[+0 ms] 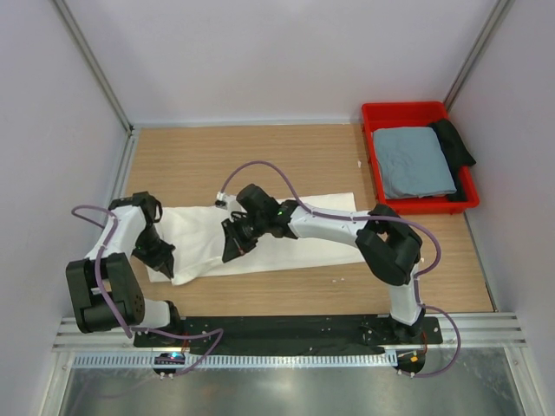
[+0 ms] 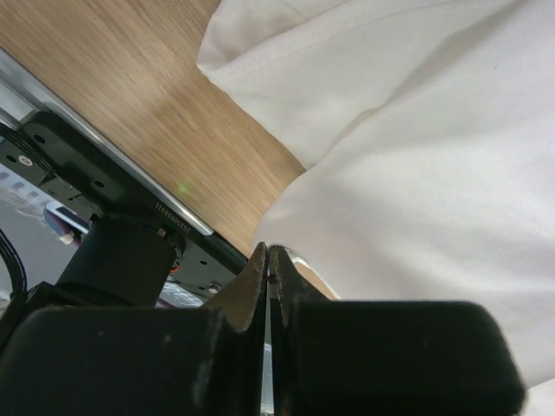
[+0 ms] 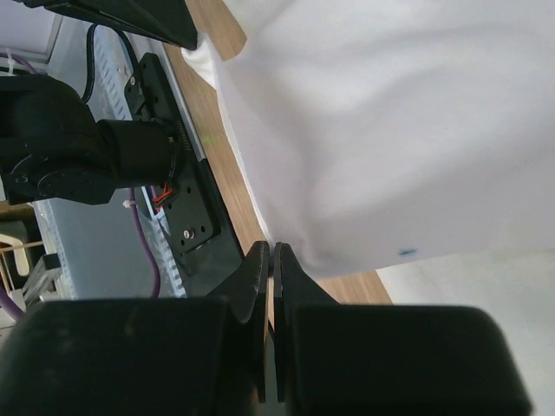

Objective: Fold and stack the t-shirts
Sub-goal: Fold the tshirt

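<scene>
**Desk:** Where does the shirt lie from your fingers?

**Operator:** The white t-shirt [image 1: 286, 230] lies on the wooden bench [image 1: 217, 156] as a long band, with its near edge at the left lifted between my grippers. Its long axis runs left to right, and the left end sits a little nearer the arm bases. My left fingers [image 1: 160, 253] are at that left end. My right fingers [image 1: 236, 245] are at the near hem, left of the band's middle. The far right end is well apart from both, and the right arm is the nearer one to it.

**Desk:** Are you holding anything?

**Operator:** Both pairs are pressed fully together. In each wrist view the cloth edge meets the tips and is pinched between them.

**Desk:** What about the material?

**Operator:** It is soft, matte white cloth with shallow ripples, and one sleeve is puckered at the left. No print shows on this face. I judge the next fold goes across the long axis, and limp cloth like this will sag and drag if it is lifted by one edge.

**Desk:** And the other shirt?

**Operator:** The grey-blue t-shirt [image 1: 412, 160] lies folded into a rectangle in the red bin [image 1: 408, 111] at the far right, beside a black garment [image 1: 453, 143].
</scene>
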Controlling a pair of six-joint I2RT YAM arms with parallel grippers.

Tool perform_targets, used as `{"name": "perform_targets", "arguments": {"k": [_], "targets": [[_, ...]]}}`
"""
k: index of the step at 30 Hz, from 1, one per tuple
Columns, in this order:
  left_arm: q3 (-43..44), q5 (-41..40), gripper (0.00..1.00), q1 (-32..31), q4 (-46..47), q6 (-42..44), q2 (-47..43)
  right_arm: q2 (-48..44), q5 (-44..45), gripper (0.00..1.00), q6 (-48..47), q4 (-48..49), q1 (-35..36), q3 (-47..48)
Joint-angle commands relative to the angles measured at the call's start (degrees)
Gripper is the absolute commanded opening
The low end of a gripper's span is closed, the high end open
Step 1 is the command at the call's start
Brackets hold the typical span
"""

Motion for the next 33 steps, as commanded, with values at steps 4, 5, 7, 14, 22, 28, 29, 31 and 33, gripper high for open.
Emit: {"name": "perform_targets", "arguments": {"k": [4, 5, 7, 14, 22, 28, 29, 31, 33], "targets": [[2.82, -1.36, 0.0, 0.27, 0.92, 1.61, -0.21, -0.67, -2.71, 0.01, 0.42, -0.75, -0.78, -0.45], [4.39, -2.23, 0.0, 0.27, 0.83, 1.87, 0.14, -0.32, -2.1, 0.01, 0.68, -0.83, -1.48, 0.43], [5.9, -2.59, 0.0, 0.27, 1.26, 2.92, 0.75, 1.26, -2.09, 0.01, 2.25, -0.75, -2.54, 1.22], [14.42, -3.38, 0.0, 0.35, 3.37, 7.41, 6.99, 5.3, -3.23, 0.02, 3.06, -2.59, -7.46, 8.15], [22.51, -2.24, 0.0, 0.26, 4.96, 9.7, 15.96, 12.42, -5.52, 0.05, 4.2, -6.01, -10.36, 17.39], [25.32, -2.94, 0.0, -0.09, 5.31, 10.49, 20.44, 15.32, -5.96, 0.07, 4.9, -7.07, -10.89, 20.12], [25.5, -3.12, 0.0, 0.0, 5.48, 10.66, 20.71, 15.59, -5.88, 0.07, 4.99, -7.25, -10.81, 20.99], [25.85, -3.29, 0.0, -0.09, 5.83, 10.75, 21.15, 16.55, -5.52, 0.07, 5.25, -7.69, -10.89, 21.7], [26.55, -3.38, 0.0, -0.09, 5.84, 10.93, 21.76, 17.17, -4.3, 0.08, 5.43, -8.21, -11.07, 22.58]]}}
